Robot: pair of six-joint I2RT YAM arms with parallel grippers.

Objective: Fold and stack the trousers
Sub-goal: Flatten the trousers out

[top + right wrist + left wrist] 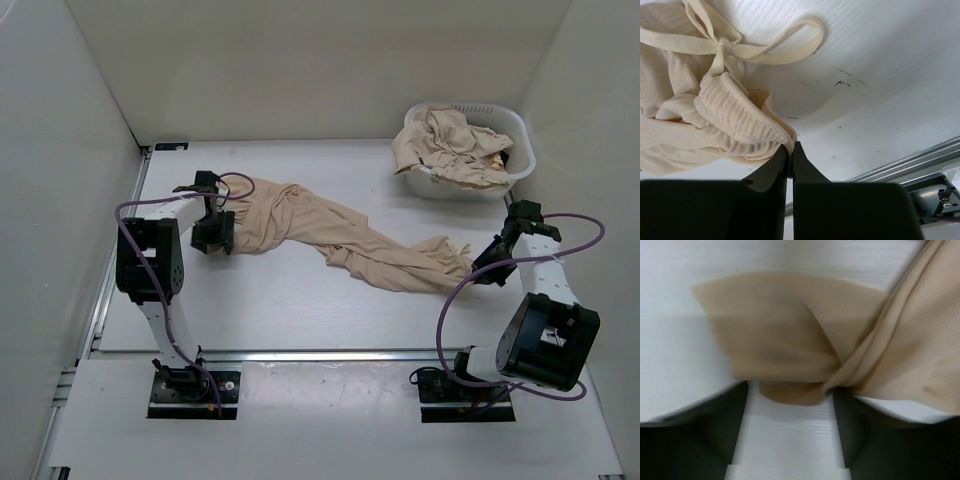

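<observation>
Since the white table (300, 320) carries a pair of tan trousers (330, 235) lying twisted rather than flat, any fold started now would likely come out crooked. Seen from above, the pair stretches slantwise from near the back left corner toward the right edge. A white basket (523, 138) in the back right corner holds more trousers (450, 145). The left gripper (790, 392) sits at the pair's left end, jaws apart, a twisted fold of cloth at its fingertips; closing here may catch only that twist. The right gripper (791, 146) meets the ribbed waistband (740, 117), jaws pressed together; whether any cloth is pinched cannot be told, so a pull could slip free. A loose drawstring (790, 45) loop could snag.
</observation>
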